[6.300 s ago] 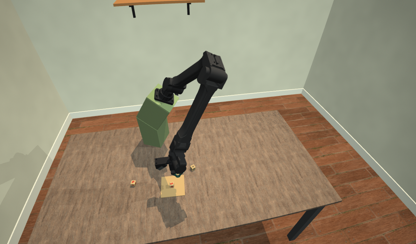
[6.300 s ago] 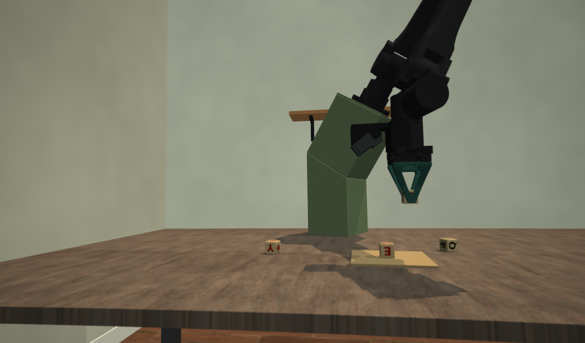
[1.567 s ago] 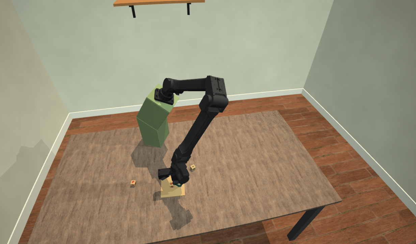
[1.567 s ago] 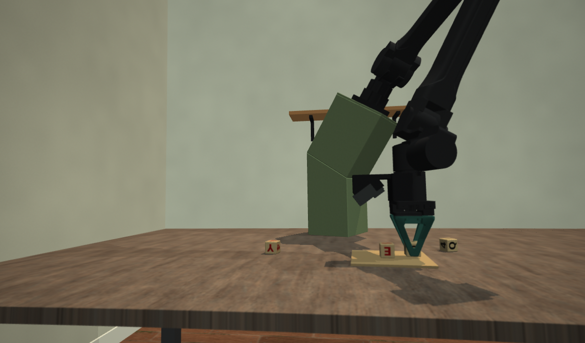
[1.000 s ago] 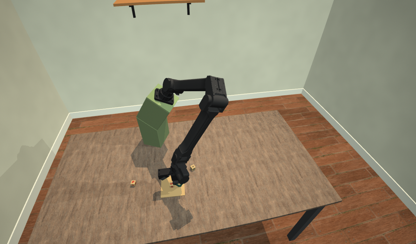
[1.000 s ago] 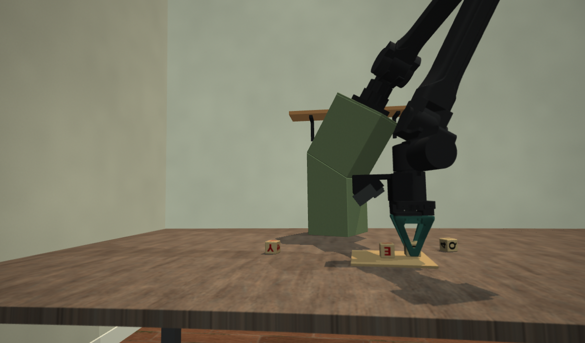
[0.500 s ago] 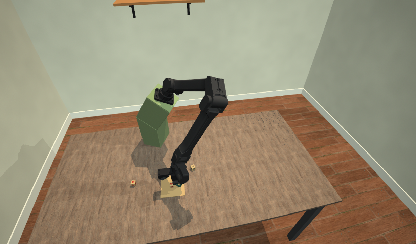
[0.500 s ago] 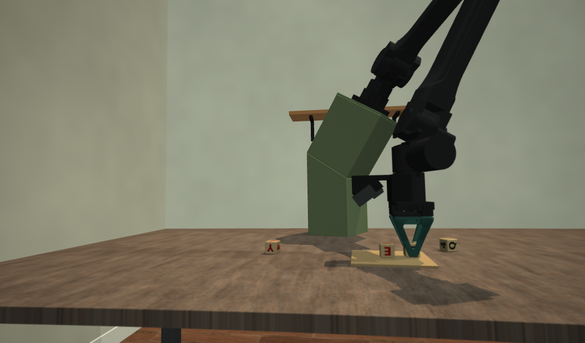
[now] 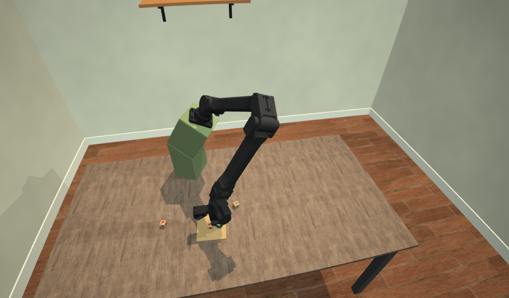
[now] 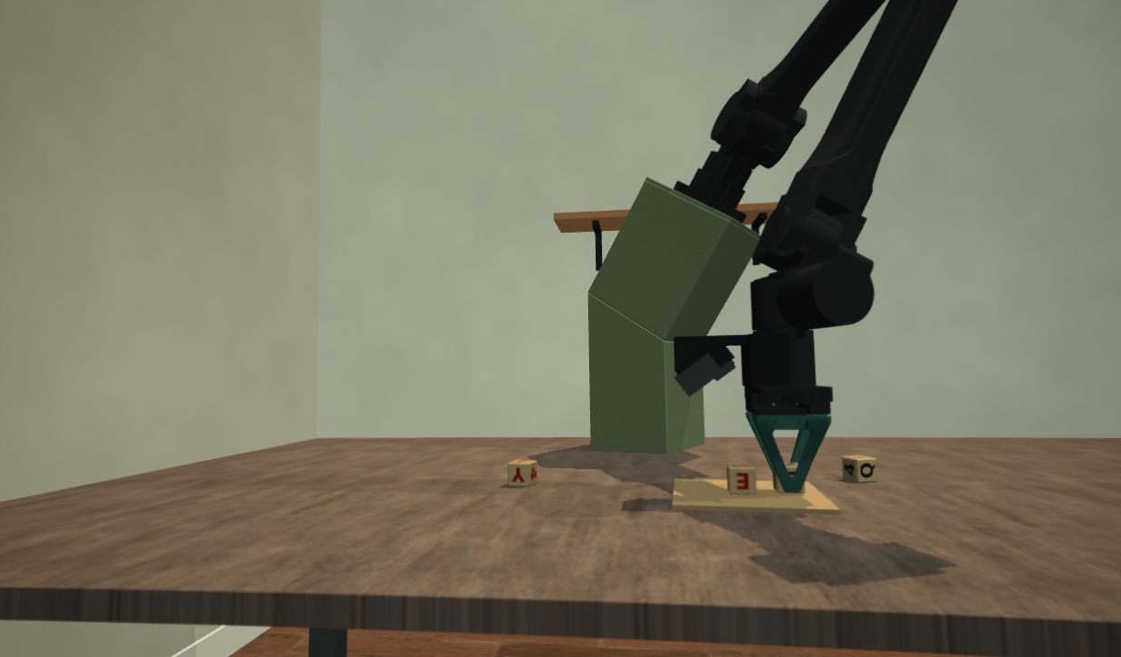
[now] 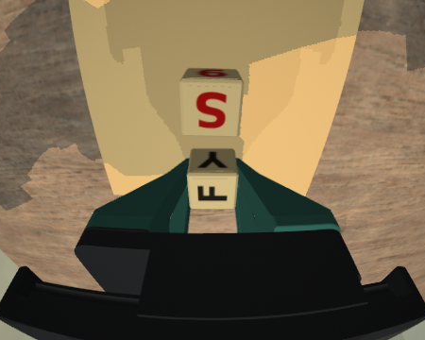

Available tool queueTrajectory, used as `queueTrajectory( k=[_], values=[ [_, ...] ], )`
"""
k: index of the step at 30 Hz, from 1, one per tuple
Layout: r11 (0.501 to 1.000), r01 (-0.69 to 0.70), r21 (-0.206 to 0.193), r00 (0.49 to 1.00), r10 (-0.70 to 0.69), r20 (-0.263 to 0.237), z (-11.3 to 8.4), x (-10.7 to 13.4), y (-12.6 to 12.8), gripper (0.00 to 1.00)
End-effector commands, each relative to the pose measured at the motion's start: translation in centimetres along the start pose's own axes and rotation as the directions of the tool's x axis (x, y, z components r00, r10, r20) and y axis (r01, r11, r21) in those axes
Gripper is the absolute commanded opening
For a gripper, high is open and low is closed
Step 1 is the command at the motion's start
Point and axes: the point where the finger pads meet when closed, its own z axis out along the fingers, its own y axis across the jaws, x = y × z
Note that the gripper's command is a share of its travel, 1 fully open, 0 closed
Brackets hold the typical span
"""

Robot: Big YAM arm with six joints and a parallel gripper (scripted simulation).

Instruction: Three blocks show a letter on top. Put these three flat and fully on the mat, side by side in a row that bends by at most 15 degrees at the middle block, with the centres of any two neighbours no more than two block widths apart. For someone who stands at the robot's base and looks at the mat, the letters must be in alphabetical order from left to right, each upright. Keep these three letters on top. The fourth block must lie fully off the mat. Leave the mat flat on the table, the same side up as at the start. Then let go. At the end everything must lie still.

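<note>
From the left in the top view, the P block (image 9: 162,223) sits alone on the table (image 9: 322,207), well apart from the mat (image 9: 215,234), with bare wood all round it. The mat lies mid-table, far from every table edge. On it stands the S block (image 11: 212,104), and just beside it, on the right, the F block (image 11: 212,188) is clamped between the teal fingers of the gripper (image 10: 788,482), set down on the mat. Right of the mat, off it, stands the O block (image 10: 858,468), near the arm.

Only the wrist view shows the S and F faces and the narrow gap between those two blocks. The exterior view shows side faces instead, an E on the S block. The top view hides the F block under the wrist.
</note>
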Motion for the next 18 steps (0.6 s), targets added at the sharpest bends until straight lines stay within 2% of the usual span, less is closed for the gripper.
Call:
queueTrajectory(
  k=[1, 2, 6, 7, 9, 13, 18],
  values=[
    [1.0, -0.01, -0.004, 1.0, 0.01, 0.002, 0.04, 0.01, -0.31, 0.24],
    [1.0, -0.01, -0.004, 1.0, 0.01, 0.002, 0.04, 0.01, -0.31, 0.28],
    [1.0, -0.01, -0.004, 1.0, 0.01, 0.002, 0.04, 0.01, -0.31, 0.28],
    [1.0, -0.01, -0.004, 1.0, 0.01, 0.002, 0.04, 0.01, -0.31, 0.32],
    [1.0, -0.01, -0.004, 1.0, 0.01, 0.002, 0.04, 0.01, -0.31, 0.32],
    [1.0, -0.01, -0.004, 1.0, 0.01, 0.002, 0.04, 0.01, -0.31, 0.39],
    [1.0, -0.01, -0.004, 1.0, 0.01, 0.002, 0.04, 0.01, -0.31, 0.39]
  ],
)
